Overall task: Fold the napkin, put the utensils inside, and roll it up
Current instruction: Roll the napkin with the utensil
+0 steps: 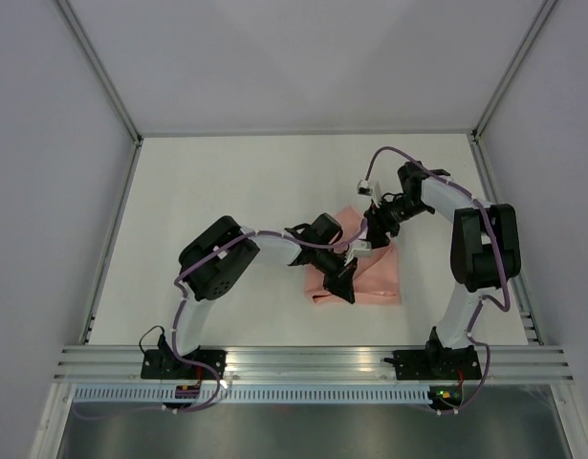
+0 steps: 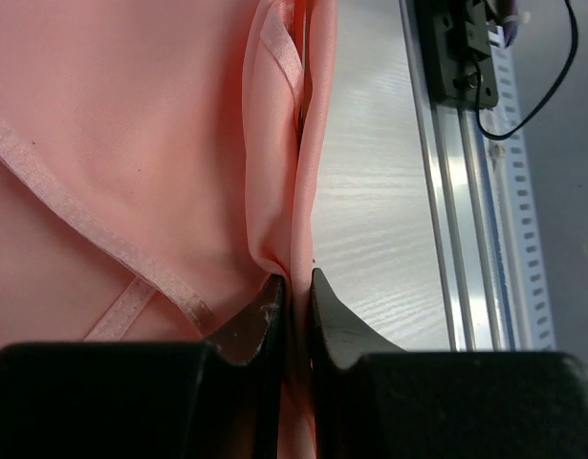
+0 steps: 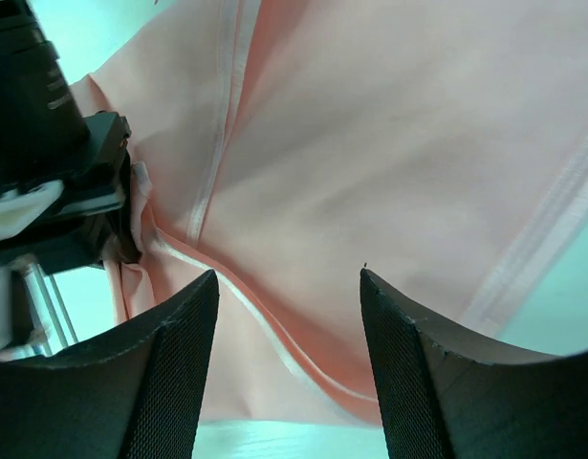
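Only the left wrist view showed left jaws pinching a fold of the creased salmon-pink cloth napkin (image 2: 131, 143); right jaws gaped wide.

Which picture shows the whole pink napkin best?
The top view: only there does the napkin show nearly whole. The left wrist view shows just a pinched fold; the right wrist view, just close-up cloth.

Left end effector (image 2: 295, 283) pinched nearly shut on napkin (image 2: 131, 143) fold, arm bent inward. Right end effector (image 3: 289, 277) jaws apart, seemingly hovering, elbow raised.
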`<state>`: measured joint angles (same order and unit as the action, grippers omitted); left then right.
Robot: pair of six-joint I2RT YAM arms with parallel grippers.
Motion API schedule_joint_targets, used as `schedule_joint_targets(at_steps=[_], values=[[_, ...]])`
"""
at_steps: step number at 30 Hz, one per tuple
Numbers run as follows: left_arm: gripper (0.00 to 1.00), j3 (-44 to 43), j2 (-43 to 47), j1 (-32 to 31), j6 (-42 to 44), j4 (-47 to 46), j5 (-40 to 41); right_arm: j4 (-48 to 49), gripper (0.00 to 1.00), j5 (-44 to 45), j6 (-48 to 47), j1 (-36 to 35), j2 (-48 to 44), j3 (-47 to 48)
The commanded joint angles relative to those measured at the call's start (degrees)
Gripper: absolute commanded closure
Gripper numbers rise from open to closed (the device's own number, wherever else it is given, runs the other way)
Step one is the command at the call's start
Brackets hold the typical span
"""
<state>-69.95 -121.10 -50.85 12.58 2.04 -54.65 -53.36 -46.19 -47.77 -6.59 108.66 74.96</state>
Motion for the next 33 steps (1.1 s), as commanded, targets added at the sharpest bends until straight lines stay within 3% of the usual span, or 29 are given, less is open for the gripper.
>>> schedule_joint_targets(at_steps=[1, 9, 14, 23, 26, 33], values=[[0.98, 1.9, -5.9, 0.8, -2.8, 11.0, 0.7, 4.1, 0.33, -3.3, -0.6, 1.6, -7.4, -2.4], [0.98, -1.5, -8.9, 1.6, -7.0, 11.9, -1.2, 11.3, 0.36, -2.6, -4.8, 4.2, -29.1, -17.9], [0.98, -3.3, -11.4, 2.5, -9.0, 12.5, -1.1, 12.2, 0.33, 1.0, -8.5, 1.2, -39.6, -26.0], [0.98, -4.7, -13.3, 3.4, -11.4, 12.4, -0.1, 26.5, 0.32, 21.3, -1.4, -25.7, -45.2, -40.3], [0.98, -5.3, -14.2, 4.3, -12.0, 12.3, 0.0, 29.5, 0.32, 25.4, 0.2, -31.1, -45.0, -42.5], [0.98, -6.2, -15.5, 5.0, -14.1, 12.0, -0.4, 33.1, 0.33, 30.6, 0.9, -36.0, -40.9, -44.2]])
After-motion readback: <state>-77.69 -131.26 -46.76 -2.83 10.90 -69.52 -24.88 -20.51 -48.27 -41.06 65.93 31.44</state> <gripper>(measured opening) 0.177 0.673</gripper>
